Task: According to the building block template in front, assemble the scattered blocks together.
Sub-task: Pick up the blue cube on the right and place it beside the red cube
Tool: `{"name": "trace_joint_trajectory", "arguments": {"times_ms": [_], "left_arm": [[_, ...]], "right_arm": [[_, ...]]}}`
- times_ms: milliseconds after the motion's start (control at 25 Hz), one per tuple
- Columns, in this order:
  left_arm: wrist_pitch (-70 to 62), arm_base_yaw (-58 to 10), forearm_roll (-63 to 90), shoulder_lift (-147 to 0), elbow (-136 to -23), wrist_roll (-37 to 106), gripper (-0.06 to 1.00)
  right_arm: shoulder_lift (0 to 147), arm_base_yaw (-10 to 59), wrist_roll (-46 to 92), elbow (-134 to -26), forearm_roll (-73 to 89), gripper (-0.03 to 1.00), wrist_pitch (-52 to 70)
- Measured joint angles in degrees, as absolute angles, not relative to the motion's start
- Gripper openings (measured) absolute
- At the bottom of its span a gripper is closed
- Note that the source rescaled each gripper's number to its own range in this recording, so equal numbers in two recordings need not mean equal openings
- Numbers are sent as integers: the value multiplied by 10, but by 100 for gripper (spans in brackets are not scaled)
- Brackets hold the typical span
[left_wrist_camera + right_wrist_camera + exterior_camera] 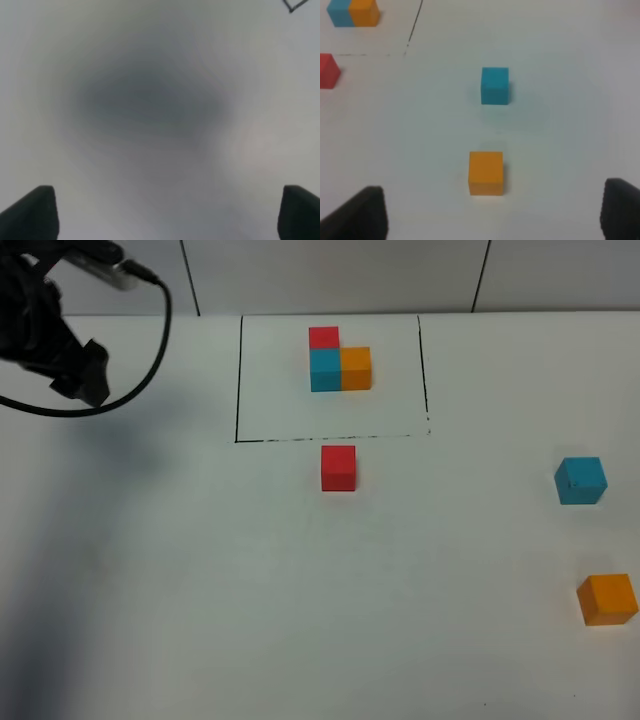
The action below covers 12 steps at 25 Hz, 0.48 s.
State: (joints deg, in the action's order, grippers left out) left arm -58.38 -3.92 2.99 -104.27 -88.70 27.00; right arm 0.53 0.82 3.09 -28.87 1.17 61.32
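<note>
bright, even light — left wrist view partly blurred, dark central shadow.

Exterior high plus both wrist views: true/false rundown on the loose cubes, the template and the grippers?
1. The loose red cube lies just outside the black frame. True.
2. The loose cyan cube touches the loose orange cube. False: they lie apart, with bare table between them.
3. In the template, orange sits beside cyan. True.
4. The right gripper holds the loose orange cube. False: the gripper is open and the cube lies on the table ahead of it.
5. The left gripper is open with nothing between its fingers. True.
</note>
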Motion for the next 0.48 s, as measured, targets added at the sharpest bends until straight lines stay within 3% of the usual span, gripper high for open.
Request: {"name": "trace_joint_trajectory", "arguments": {"times_ms": [240, 480], "left_arm": [[-532, 24, 24, -906, -726, 229, 98], [-482, 32, 22, -701, -580, 172, 98]], "right_arm": [[5, 8, 31, -289, 12, 73, 613], [5, 8, 31, -289, 12, 73, 613]]}}
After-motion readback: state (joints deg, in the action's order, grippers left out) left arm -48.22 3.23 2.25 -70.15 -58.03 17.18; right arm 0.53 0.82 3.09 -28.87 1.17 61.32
